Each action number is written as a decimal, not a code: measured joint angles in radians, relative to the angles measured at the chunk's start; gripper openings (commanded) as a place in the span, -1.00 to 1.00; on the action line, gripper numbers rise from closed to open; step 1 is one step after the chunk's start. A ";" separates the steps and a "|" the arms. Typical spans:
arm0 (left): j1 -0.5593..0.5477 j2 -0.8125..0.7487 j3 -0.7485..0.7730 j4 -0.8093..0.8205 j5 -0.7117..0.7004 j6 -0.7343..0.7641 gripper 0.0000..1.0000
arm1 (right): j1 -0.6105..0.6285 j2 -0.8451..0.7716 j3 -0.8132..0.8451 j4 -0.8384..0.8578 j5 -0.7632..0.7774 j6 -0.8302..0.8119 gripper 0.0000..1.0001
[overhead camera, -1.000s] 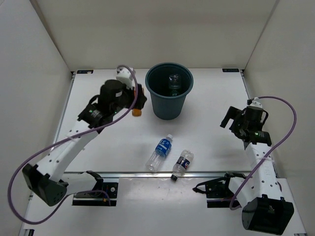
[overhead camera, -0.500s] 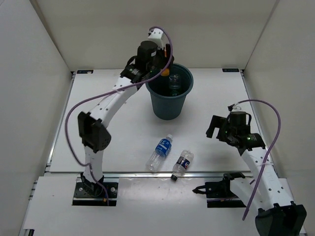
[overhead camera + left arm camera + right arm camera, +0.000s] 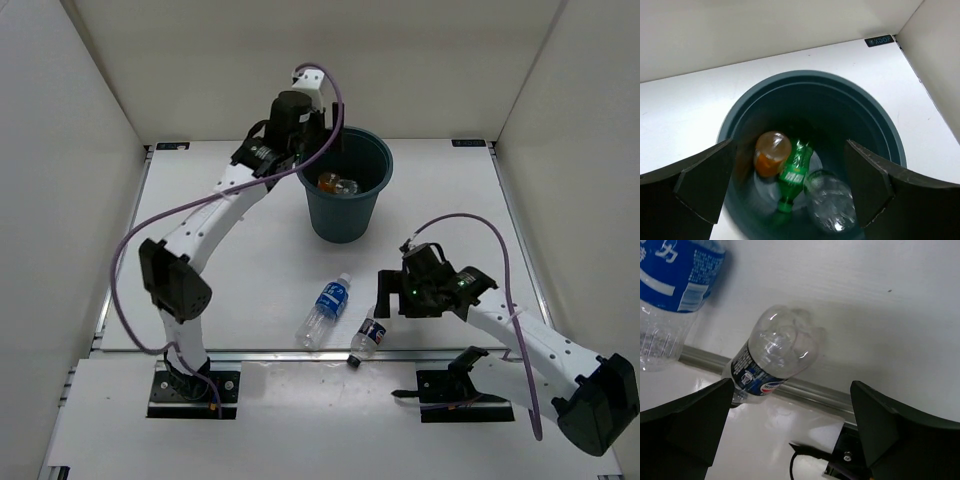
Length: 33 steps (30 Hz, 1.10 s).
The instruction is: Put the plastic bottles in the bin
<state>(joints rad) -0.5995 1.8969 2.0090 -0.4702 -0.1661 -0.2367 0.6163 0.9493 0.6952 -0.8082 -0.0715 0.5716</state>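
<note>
Bottles in the bin (image 3: 345, 205): orange bottle (image 3: 772, 152), green bottle (image 3: 795, 172) and clear bottle (image 3: 832, 200) lie at its bottom.
Bottles outside: blue-label bottle (image 3: 328, 308) and dark-label bottle (image 3: 370, 335) lie on the counter (image 3: 230, 290), at 6 o'clock from the bin.
Bin's place: upright, 12 o'clock end of the counter.
Left hand (image 3: 790, 150): over the bin, fingers wide apart, empty.
Right hand (image 3: 791, 385): over the dark-label bottle, fingers spread, not gripping.

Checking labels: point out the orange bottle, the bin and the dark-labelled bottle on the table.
orange bottle (image 3: 772, 152), left wrist view, its orange body
bin (image 3: 345, 218), top external view, its outer wall
dark-labelled bottle (image 3: 777, 352), right wrist view, its clear body
</note>
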 measured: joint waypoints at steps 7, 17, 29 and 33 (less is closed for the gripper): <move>0.051 -0.414 -0.435 0.008 -0.021 -0.010 0.97 | 0.103 0.067 0.002 0.040 -0.024 0.093 1.00; 0.232 -0.895 -1.099 -0.028 0.112 -0.211 0.97 | 0.175 0.156 -0.047 0.143 -0.003 0.217 0.98; 0.201 -1.041 -1.254 -0.157 0.203 -0.277 0.97 | 0.191 0.251 -0.076 0.261 0.093 0.304 -0.25; 0.190 -1.041 -1.258 -0.172 0.209 -0.259 0.97 | 0.142 0.270 0.031 0.245 0.111 0.201 -0.38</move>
<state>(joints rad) -0.4099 0.8558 0.7506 -0.6426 0.0429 -0.4961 0.7578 1.2198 0.7265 -0.5629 0.0395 0.7727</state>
